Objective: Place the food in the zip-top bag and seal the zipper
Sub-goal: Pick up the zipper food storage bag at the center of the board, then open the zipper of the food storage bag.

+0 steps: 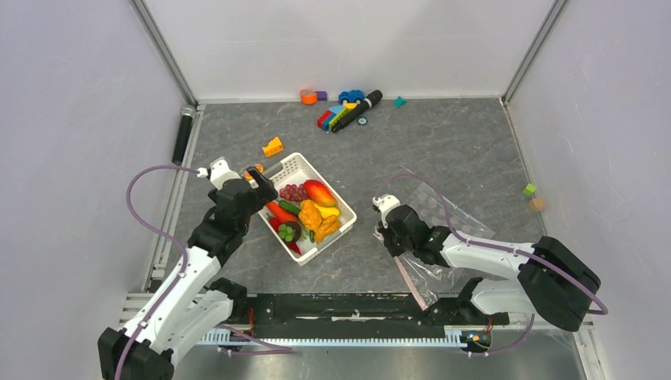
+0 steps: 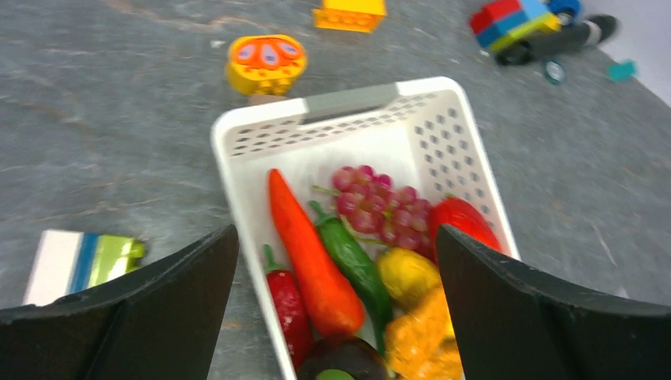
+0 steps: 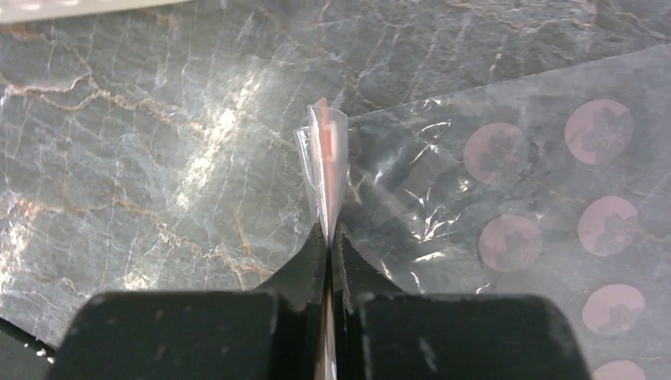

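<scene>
Right fingers pinched tight on the pink zipper at the mouth edge of the zip-top bag, bag lying on the worktop right of the white basket, left fingers spread wide, holding nothing, over the basket, food all inside the basket.

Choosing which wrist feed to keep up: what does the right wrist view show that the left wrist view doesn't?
Only the right wrist view: the zip-top bag, with its pink zipper edge pinched in the shut right jaws. Only the left wrist view: the food lying in the white basket, toy blocks beyond it, and the left jaws wide open. Both: the grey marbled table; perhaps the basket's edge.
</scene>
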